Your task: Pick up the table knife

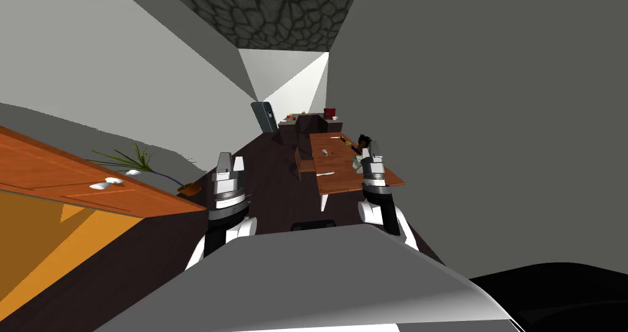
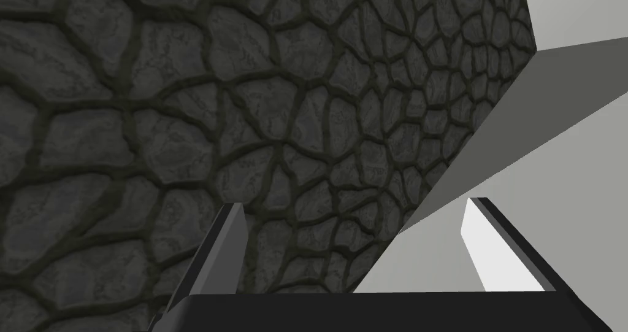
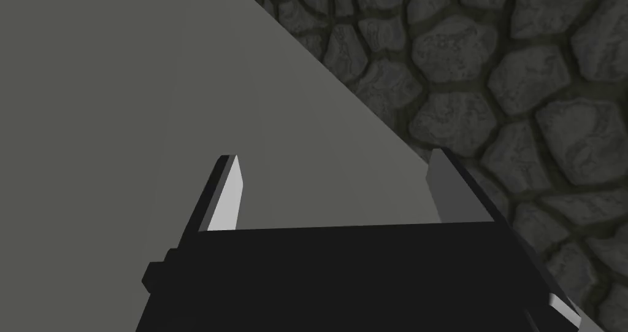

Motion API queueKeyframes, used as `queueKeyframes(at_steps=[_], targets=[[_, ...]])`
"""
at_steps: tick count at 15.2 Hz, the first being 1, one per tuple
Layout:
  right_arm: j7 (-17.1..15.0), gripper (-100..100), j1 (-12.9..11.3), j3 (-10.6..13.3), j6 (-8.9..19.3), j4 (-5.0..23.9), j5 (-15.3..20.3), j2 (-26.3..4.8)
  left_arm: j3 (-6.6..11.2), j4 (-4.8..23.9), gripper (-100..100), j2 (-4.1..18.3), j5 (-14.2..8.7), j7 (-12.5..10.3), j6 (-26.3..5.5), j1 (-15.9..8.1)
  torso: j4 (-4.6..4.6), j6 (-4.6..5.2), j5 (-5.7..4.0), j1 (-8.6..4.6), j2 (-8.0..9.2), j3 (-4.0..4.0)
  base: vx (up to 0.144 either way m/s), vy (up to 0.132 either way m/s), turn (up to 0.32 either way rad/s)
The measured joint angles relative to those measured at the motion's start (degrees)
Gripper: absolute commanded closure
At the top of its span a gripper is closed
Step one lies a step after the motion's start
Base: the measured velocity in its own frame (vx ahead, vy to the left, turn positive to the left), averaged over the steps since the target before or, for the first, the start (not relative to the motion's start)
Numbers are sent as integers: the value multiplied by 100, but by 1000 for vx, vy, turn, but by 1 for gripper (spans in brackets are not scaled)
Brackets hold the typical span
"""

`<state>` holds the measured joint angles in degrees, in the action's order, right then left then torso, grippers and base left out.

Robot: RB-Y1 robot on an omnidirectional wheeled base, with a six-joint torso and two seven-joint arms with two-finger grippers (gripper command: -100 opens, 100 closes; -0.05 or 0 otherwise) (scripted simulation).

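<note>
Dark-floored room, long wooden tabletop (image 1: 343,184) ahead; both jaws wide and holding nothing.

Left jaws spread wide, fingers (image 2: 225,248) bare with nothing between them; right jaws equally wide, fingers (image 3: 228,193) bare too. Both arms raised upright either side of the chest, the right one over the wooden tabletop's near right part, the left one well apart from it above the dark floor. Table knife (image 1: 325,174) apparently the thin white sliver lying flat near the wooden tabletop's near left edge, between the two arms and nearer the right, untouched; too small to confirm. Small white cup (image 1: 323,153) farther along the same surface, chair (image 1: 302,162) just beside its left edge. Orange door far to the left, with white handles (image 1: 105,184), green plant (image 1: 132,158) beyond it.
</note>
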<state>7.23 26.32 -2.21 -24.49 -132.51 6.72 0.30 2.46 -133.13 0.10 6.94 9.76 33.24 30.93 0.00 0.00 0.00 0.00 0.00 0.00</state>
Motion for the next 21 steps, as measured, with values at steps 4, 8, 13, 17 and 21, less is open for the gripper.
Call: queueKeyframes(at_steps=[4, 8, 13, 17, 21], targets=[[28, -100, -30, 66, -14, 138, 63, -401, 0, 0, 0, 0, 0, 0, 0, 0, 0, -2, 2, 10, -1, 0, -1, 31, 91], [71, -100, -24, 188, -24, 326, 168, -854, 0, 0, 0, 0, 0, 0, 0, 0, -1, -1, 3, 15, -2, -1, 4, 40, 103], [158, -100, -56, 407, -46, 700, 365, -1460, -1, 0, 0, 0, 0, 0, 0, 0, -2, -2, 5, 22, -5, -3, 12, 56, 166], [254, -100, -63, 621, -92, 1009, 546, -1895, -1, 0, 0, 0, 0, 0, 0, 0, -2, -2, 5, 21, -8, -5, 20, 51, 156], [354, -100, -207, 862, -78, 1446, 753, -2315, -1, 0, 0, 0, 0, 0, 0, 0, -3, -2, 5, 21, -13, -8, 31, 50, 182]])
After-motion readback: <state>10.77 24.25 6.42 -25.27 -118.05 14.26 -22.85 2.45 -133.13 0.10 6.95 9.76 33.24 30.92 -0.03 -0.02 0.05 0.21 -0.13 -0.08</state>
